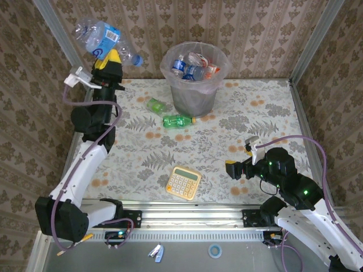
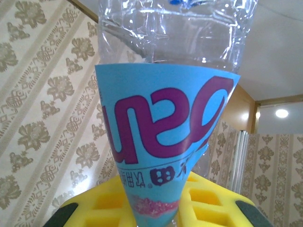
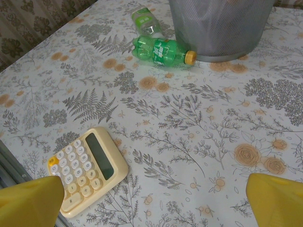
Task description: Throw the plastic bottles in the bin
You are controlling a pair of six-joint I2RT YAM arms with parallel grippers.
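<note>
Left gripper (image 1: 108,58) clamped on clear bottle (image 1: 100,38), blue label, bottle raised high, left of bin (image 1: 193,101), not above it. Wrist view: yellow fingers (image 2: 215,201) pinching label end of bottle. Bin holds several bottles (image 1: 191,65). Green bottle (image 1: 178,120) lying on table (image 1: 238,122) just beside bin base; smaller green-label bottle (image 1: 156,105) near it. Right gripper (image 1: 233,169) spread wide, empty, well above table. Yellow calculator (image 1: 183,182) near front edge.

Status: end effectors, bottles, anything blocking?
Left end effector shut on blue-label bottle, raised, left of bin. Right end effector open. Two green bottles on table. Calculator off-path.
</note>
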